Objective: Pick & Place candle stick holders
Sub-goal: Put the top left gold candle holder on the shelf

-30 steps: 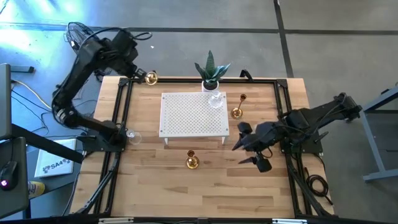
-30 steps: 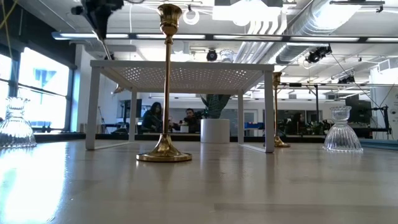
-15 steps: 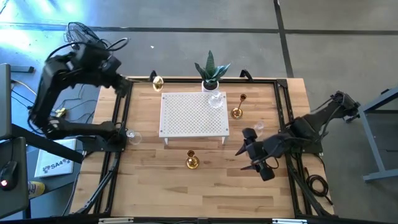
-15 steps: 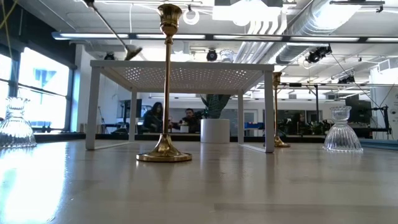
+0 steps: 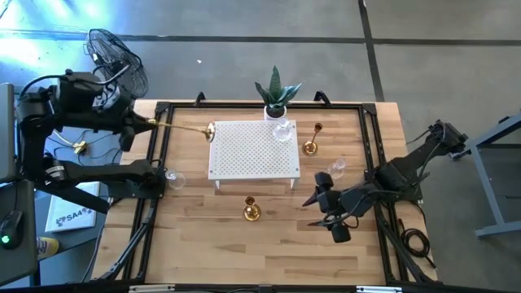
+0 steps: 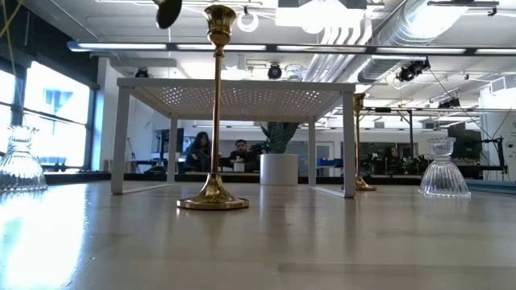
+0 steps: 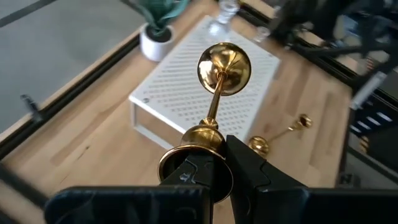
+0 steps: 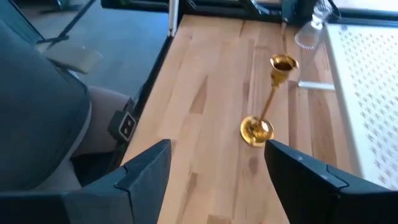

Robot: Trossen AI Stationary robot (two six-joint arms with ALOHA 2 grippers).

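- In the high view we see the left gripper [image 5: 140, 122] at about 9 o'clock of the white perforated stand [image 5: 252, 149], off the table's left edge, carrying a gold candle stick holder [image 5: 183, 128] in the air.
- The left wrist view shows what the high view does not: the left fingers [image 7: 249, 168] are clamped on the holder's cup end [image 7: 194, 163].
- The held holder lies nearly level, its long axis running 9 to 3 o'clock, and its flared base [image 5: 209, 131] points toward the stand's left edge.
- We find the right gripper [image 5: 335, 214] at about 4 o'clock of the stand, fingers spread apart and empty.
- The right wrist view looks at a second gold holder [image 8: 265, 101] standing upright on the wooden table [image 8: 211, 112].
- That holder [image 5: 251, 209] stands at 6 o'clock of the stand; the low view shows its stem [image 6: 216, 113] vertical.
- A third gold holder [image 5: 312, 141] stands at 3 o'clock of the stand.
- One clear glass holder [image 5: 282, 129] sits on the stand's far right corner, another [image 5: 335, 168] near the right gripper, a third [image 5: 172, 177] by the left rail.
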